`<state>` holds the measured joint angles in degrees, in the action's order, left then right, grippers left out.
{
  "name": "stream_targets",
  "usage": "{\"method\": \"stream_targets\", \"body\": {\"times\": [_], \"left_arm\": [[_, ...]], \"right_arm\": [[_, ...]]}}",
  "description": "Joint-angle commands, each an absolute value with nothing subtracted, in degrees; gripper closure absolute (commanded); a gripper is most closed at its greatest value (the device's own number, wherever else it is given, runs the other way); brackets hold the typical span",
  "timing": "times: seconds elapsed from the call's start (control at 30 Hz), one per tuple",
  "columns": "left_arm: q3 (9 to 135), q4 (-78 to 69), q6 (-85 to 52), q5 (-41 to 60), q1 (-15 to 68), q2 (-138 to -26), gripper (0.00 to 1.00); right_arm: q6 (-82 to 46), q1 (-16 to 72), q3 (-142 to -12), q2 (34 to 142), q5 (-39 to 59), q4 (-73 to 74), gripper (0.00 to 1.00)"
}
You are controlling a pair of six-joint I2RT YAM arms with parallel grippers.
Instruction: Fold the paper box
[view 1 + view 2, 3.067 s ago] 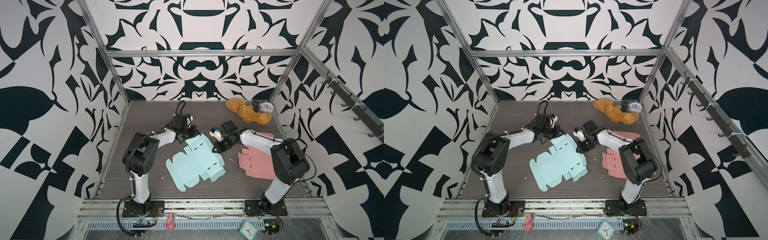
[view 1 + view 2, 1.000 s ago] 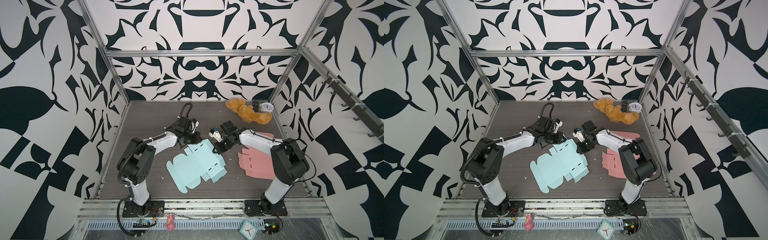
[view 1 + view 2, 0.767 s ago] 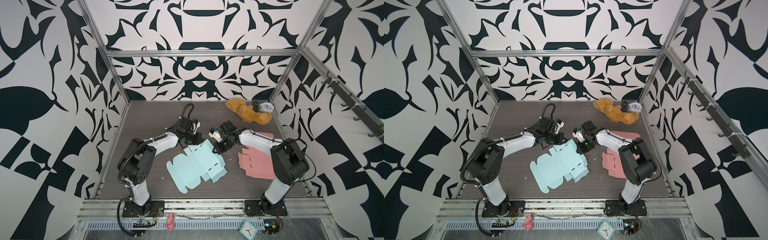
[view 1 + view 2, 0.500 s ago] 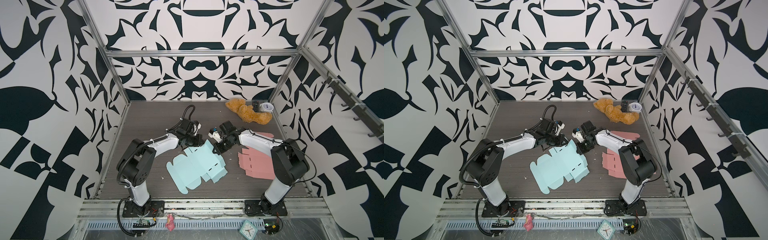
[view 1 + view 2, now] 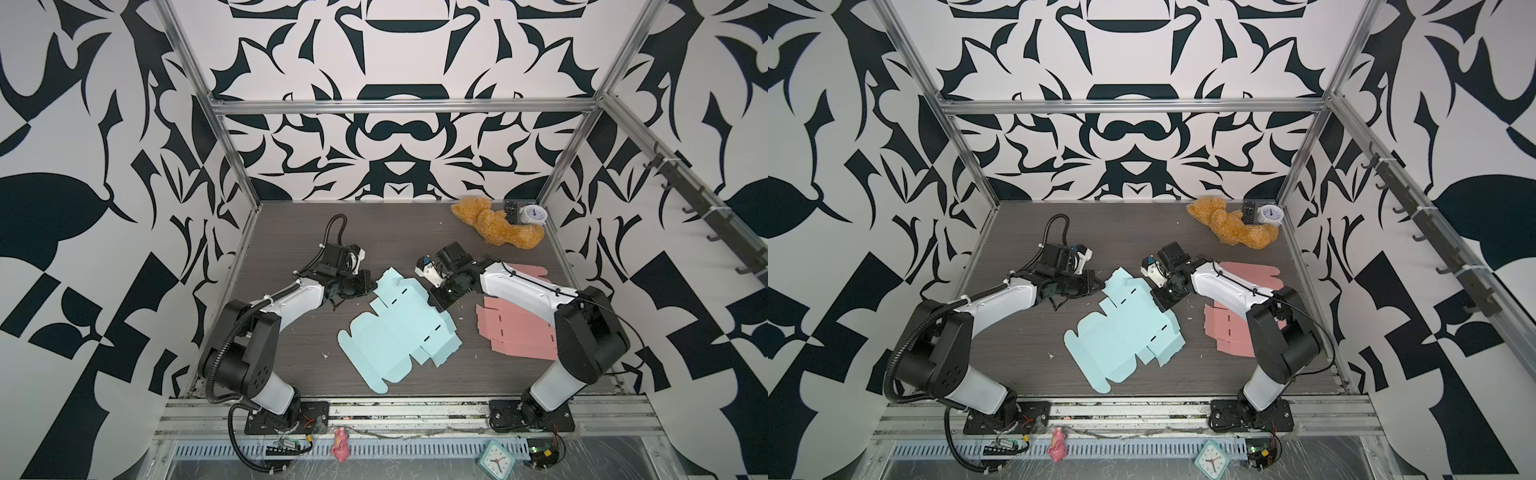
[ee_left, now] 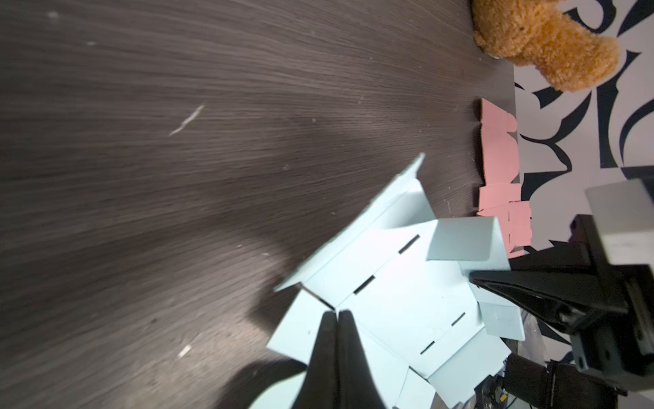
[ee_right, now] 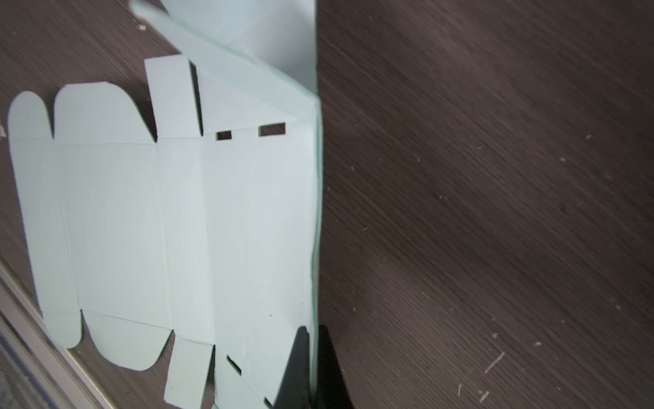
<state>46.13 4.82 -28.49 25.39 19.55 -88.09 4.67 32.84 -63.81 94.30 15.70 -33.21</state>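
The light blue paper box (image 5: 395,332) (image 5: 1121,332) lies as a mostly flat blank mid-table, with its far panel tilted up. My right gripper (image 5: 438,303) (image 5: 1163,305) is at the far-right corner. The right wrist view shows this gripper (image 7: 311,329) shut on the upright panel's edge of the paper box (image 7: 177,212). My left gripper (image 5: 372,284) (image 5: 1098,285) is shut at the blank's far-left flap. In the left wrist view its closed tips (image 6: 336,313) rest over the paper box (image 6: 389,308) at a crease, with nothing visibly between them.
A pink flat blank (image 5: 519,328) lies right of the blue one, partly under the right arm. A brown teddy bear (image 5: 494,226), a remote (image 5: 511,210) and a white alarm clock (image 5: 534,215) sit at the back right corner.
My left gripper has shifted left and toward the near side at the blank's far-left flap. The far panel now stands higher. My right gripper has kept its grip and barely moved.
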Motion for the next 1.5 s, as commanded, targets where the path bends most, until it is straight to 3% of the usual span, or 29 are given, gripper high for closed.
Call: {"method": "stream_targets", "body": {"times": [0.0,0.67,1.47], "left_arm": [[43.69,4.61,-27.65,26.59,17.29,-87.09,0.98],[39.56,-2.40,-28.33,28.83,19.46,-93.89,0.97],[36.26,-2.10,-32.02,28.33,26.81,-86.73,0.96]], "right_arm": [[6.06,33.78,-65.92,91.52,13.37,-34.45,1.00],[5.50,35.16,-65.65,91.67,12.36,-33.50,1.00],[6.57,36.17,-65.23,90.12,8.91,-31.56,1.00]]}}
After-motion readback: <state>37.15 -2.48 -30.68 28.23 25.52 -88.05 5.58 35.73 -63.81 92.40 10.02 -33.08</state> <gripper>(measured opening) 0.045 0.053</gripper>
